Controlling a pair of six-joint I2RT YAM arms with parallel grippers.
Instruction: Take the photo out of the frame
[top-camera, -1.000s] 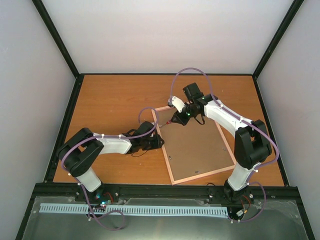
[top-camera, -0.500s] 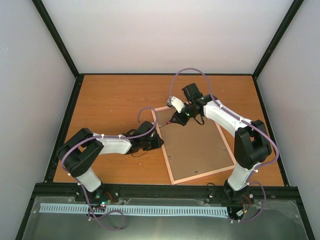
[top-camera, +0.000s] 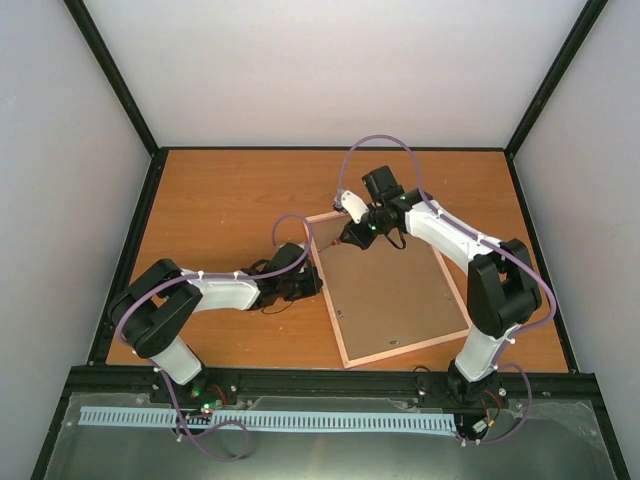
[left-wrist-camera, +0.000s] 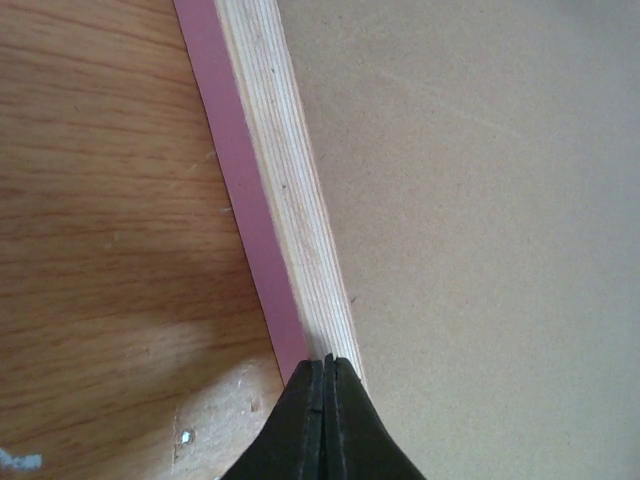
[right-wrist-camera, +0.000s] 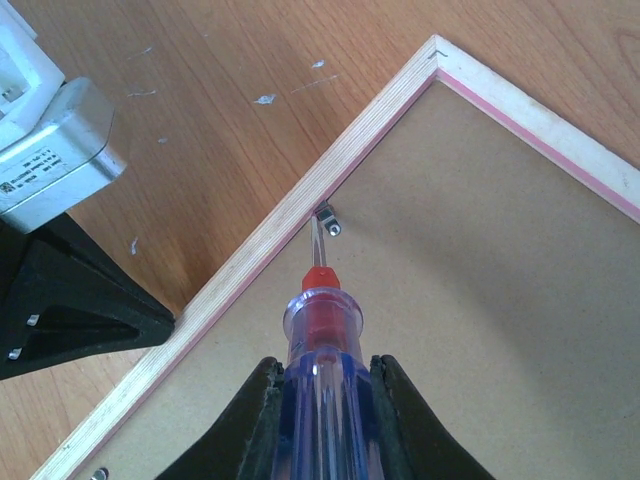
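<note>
The frame (top-camera: 395, 300) lies face down on the table, brown hardboard back up, with a pale wood rim (left-wrist-camera: 285, 200) and a thin pink border. The photo is hidden under the back. My left gripper (top-camera: 317, 284) is shut and empty, its tips (left-wrist-camera: 325, 366) resting at the frame's left rim. My right gripper (top-camera: 350, 238) is shut on a screwdriver (right-wrist-camera: 322, 330) with a clear blue handle and red collar. Its blade tip touches a small metal clip (right-wrist-camera: 329, 222) on the back, just inside the rim (right-wrist-camera: 250, 260) near the far left corner.
The wooden table (top-camera: 220, 210) is boxed in by white walls and black posts. A second metal clip (right-wrist-camera: 97, 473) sits further along the same rim. Part of the left arm (right-wrist-camera: 60, 310) shows beside the frame in the right wrist view.
The left gripper's jaws have closed against the frame's left rim. The right gripper with the screwdriver has shifted slightly toward the far left corner.
</note>
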